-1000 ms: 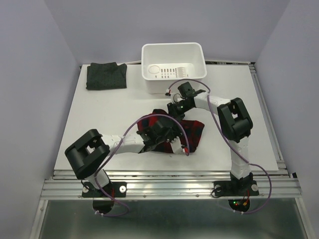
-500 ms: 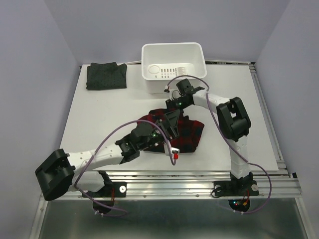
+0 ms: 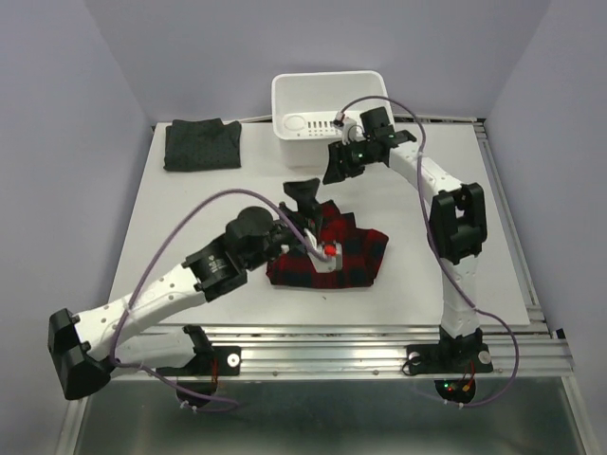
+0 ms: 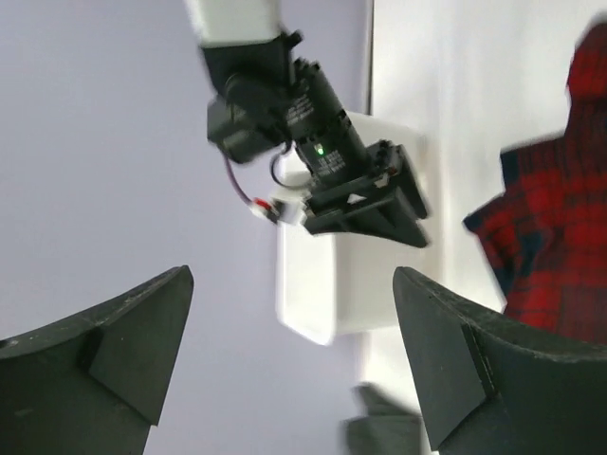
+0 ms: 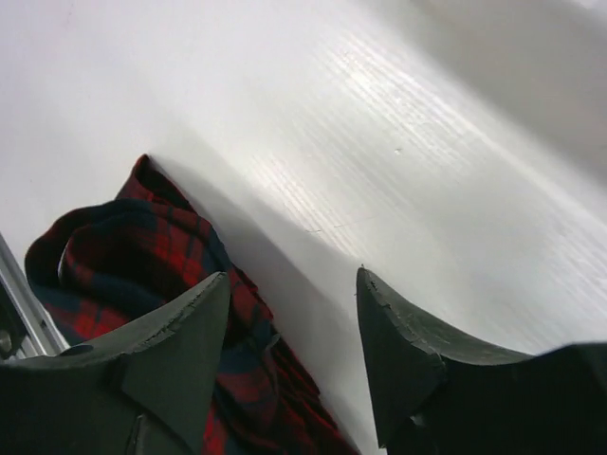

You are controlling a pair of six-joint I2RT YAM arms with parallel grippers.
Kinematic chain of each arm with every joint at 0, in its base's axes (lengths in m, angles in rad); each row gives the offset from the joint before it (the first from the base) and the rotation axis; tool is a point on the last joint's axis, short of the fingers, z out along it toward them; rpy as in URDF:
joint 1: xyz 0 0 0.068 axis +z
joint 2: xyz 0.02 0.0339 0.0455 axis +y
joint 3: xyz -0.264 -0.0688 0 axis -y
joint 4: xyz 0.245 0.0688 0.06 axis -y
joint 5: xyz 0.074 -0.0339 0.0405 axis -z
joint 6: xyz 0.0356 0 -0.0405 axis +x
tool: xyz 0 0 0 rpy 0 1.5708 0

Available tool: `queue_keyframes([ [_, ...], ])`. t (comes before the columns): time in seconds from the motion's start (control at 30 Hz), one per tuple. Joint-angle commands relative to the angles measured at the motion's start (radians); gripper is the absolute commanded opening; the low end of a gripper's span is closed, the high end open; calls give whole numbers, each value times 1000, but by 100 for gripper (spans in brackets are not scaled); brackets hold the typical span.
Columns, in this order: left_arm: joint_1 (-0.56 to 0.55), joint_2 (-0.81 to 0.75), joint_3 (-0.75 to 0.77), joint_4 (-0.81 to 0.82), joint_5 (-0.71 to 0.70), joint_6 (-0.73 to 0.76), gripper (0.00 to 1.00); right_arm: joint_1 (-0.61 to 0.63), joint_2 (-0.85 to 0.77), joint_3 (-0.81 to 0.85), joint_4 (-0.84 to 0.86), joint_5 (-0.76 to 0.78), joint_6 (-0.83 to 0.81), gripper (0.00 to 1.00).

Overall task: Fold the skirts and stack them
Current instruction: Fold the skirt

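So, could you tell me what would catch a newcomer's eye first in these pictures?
The red plaid skirt lies rumpled near the table's front middle. Both hands hover open and empty: the left hand over the skirt, the right hand by the white tub at the back. The grey skirt sits folded in the far left corner.

The plaid skirt [image 3: 360, 256] is lying crumpled at centre. The grey skirt [image 3: 202, 144] is sitting folded at ten o'clock, the white tub [image 3: 327, 95] at twelve.
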Motion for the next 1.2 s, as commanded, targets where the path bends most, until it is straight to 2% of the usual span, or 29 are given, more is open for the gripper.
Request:
queue_keyframes([
  [0.0, 106, -30, 219, -274, 45, -592, 98, -15, -103, 32, -76, -56, -100, 62],
  [0.1, 193, -23, 255, -331, 182, -833, 97, -15, -124, -11, -101, -81, -115, 61],
  [0.13, 245, -5, 273, -347, 233, -867, 94, -15, -129, -41, -102, -72, -127, 59],
  [0.17, 261, 6, 279, -376, 319, -895, 91, -15, -129, -59, -102, -65, -129, 57],
  [0.3, 310, 57, 267, -394, 448, -952, 85, -15, -129, -115, -112, -120, -113, 51],
  [0.43, 373, 164, 282, -384, 490, -995, 85, -6, -147, -189, -63, -170, -52, 50],
  [0.57, 451, 282, 336, -424, 594, -974, 86, 5, -172, -273, 14, -121, -9, 48],
  [0.63, 468, 348, 368, -437, 582, -943, 86, 14, -175, -299, 34, -110, 0, 46],
  [0.8, 477, 460, 439, -509, 620, -709, 84, 14, -178, -326, 97, -88, 71, 43],
  [0.87, 479, 544, 512, -568, 613, -672, 82, 14, -178, -324, 106, -91, 86, 41],
  [0.97, 480, 658, 609, -662, 620, -638, 79, 14, -187, -319, 109, -87, 95, 43],
  [1.17, 482, 732, 624, -631, 577, -636, 80, 14, -200, -307, 115, -96, 120, 49],
])
